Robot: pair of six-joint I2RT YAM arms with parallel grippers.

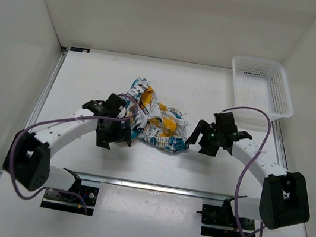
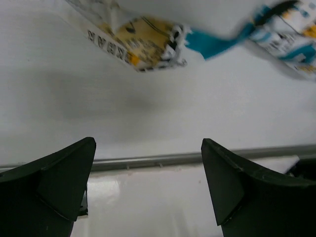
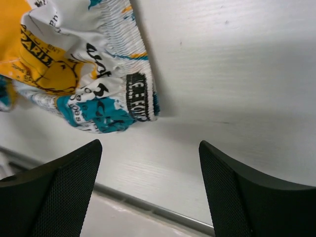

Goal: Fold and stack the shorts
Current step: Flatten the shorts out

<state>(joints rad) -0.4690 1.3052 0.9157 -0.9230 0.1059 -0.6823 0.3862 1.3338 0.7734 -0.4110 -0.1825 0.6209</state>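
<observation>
Lying crumpled on table [image 1: 204, 93], shorts [image 1: 156, 123] sit between both arms. Left gripper [image 2: 148, 148] spread wide, nothing between jaws, fabric just ahead. Right gripper [image 3: 150, 148] likewise spread and empty, waistband corner just ahead. White mesh basket [image 1: 282, 96] in far right corner, well apart. From above, left wrist covers shorts' left edge; shape unclear.

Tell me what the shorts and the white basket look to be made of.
The shorts: soft thin cloth, matte and printed; they lie crumpled in folds, and the waistband is gathered like elastic. The fibre cannot be told. The basket: probably rigid white plastic; its walls and floor are a regular moulded mesh with a solid rim.
</observation>
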